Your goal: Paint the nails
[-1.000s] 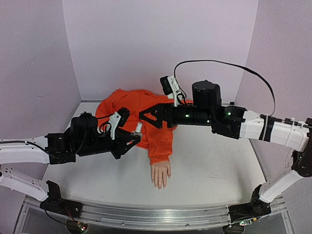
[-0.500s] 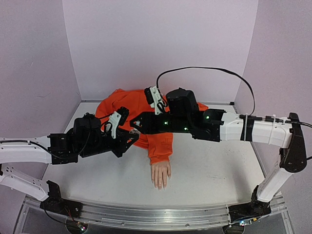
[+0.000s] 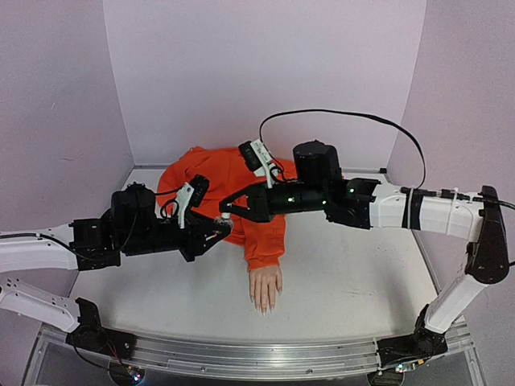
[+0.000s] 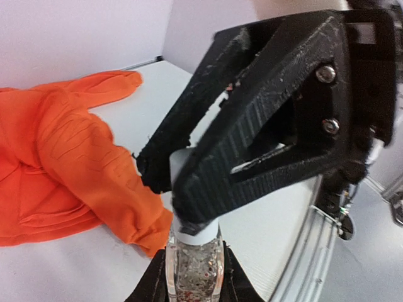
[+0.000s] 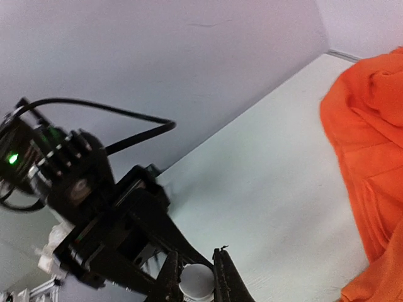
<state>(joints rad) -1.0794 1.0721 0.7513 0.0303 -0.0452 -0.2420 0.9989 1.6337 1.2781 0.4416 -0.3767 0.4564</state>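
Note:
The mannequin hand (image 3: 265,288) lies palm down at the table's front middle, its pale nails (image 3: 263,307) pointing toward the near edge, its orange sleeve (image 3: 265,240) running back. My left gripper (image 3: 220,228) (image 4: 192,287) is shut on a small clear bottle (image 4: 192,267) of glittery polish, held upright to the left of the sleeve. My right gripper (image 3: 228,211) (image 5: 195,269) reaches in from the right and is shut on the bottle's white cap (image 5: 196,282) (image 4: 196,237). In the left wrist view its black fingers (image 4: 264,126) hide most of the cap.
A bunched orange garment (image 3: 213,173) lies at the back of the table behind both grippers. Lilac walls close the back and both sides. A metal rail (image 3: 257,358) runs along the near edge. A black cable (image 3: 346,117) arcs above the right arm.
My right arm swung left to the bottle and its jaws went from open to shut around the white cap. The left arm shifted only slightly, still holding the bottle.

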